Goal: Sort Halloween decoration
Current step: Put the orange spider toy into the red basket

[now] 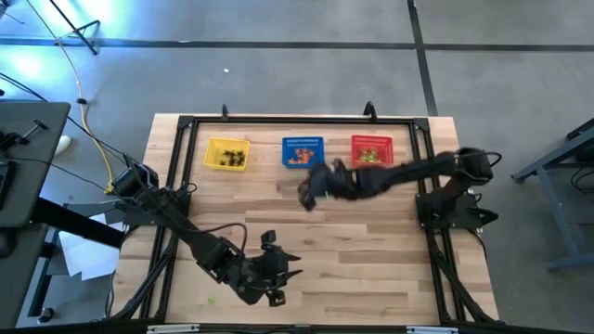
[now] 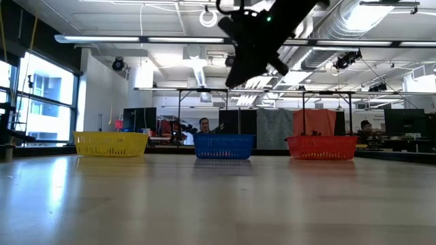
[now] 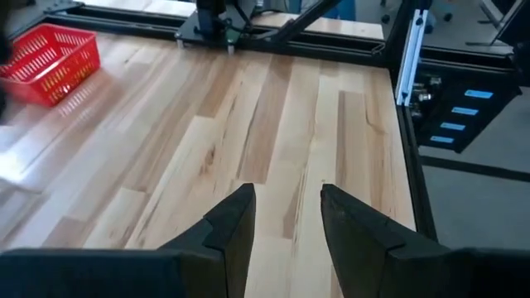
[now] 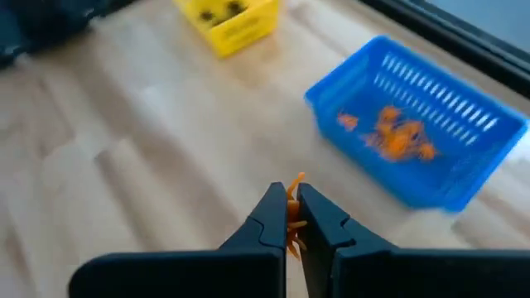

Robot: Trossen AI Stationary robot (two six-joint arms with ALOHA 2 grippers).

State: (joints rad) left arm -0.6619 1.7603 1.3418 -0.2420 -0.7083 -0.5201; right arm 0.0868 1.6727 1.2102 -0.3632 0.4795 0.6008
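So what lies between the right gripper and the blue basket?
Only bare wooden table, seen in the right wrist view, between right gripper and blue basket.

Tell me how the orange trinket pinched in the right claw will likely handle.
The orange trinket is tiny against the right claw, so probably very light. Only thin bits poke out of the pinch, so it may slip or twist. It looks like thin plastic, likely bendy.

Open-plan lab: exposed ceiling ducts (image 2: pixel 381 27), framed wooden workbench (image 1: pixel 371 269).

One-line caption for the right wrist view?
Right gripper pinching an orange trinket above the table, near the blue basket of orange trinkets.
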